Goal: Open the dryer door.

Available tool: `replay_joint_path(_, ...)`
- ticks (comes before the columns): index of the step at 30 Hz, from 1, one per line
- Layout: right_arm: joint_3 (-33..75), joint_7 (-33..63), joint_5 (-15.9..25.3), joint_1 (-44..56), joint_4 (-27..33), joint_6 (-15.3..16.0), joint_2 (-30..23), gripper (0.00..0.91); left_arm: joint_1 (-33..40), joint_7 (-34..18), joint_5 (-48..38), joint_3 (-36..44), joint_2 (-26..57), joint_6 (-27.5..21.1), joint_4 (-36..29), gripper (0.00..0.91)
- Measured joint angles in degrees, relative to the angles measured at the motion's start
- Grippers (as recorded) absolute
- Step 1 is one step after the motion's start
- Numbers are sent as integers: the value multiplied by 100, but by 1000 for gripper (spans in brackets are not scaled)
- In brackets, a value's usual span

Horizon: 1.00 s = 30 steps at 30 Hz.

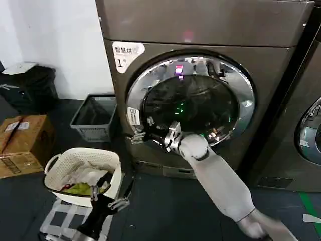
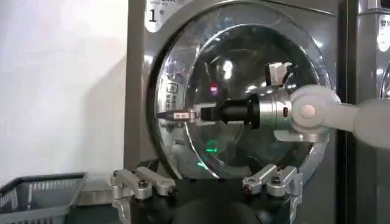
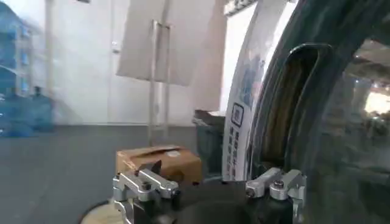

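Nearest you in the head view, your left gripper (image 1: pixel 107 197) hangs low with its metal fingers spread and nothing between them, over a white perforated plastic laundry basket (image 1: pixel 56 168) holding crumpled items too jumbled to identify. Your right gripper (image 1: pixel 143 135) reaches to the left edge of the large round porthole door (image 1: pixel 190 100); it is open, not clenched on that edge. The door's wide chrome rim gleams around dark tinted glass. It fronts the big bronze-grey metal dryer (image 1: pixel 210 25), whose white sticker reads "1" under characters too small to read.
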<state>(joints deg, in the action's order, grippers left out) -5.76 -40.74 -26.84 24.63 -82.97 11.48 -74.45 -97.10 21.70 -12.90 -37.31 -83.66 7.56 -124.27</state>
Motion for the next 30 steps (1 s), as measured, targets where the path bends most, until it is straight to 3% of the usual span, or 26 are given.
replay_joint_path(18,388,-762,-330,818,-1101,-140,584,907,-20,141,-278,-508,362,-476,-116,907)
replay_joint_path(24,553,-1143,-39,1079,-1413,-158,725,907,-47,182,-329,-708,566,-666,-228,907)
replay_joint_path(30,751,-1428,-34,1386,-1658,-258,753,907,11,177,-582,-939,836,-909,-244,907)
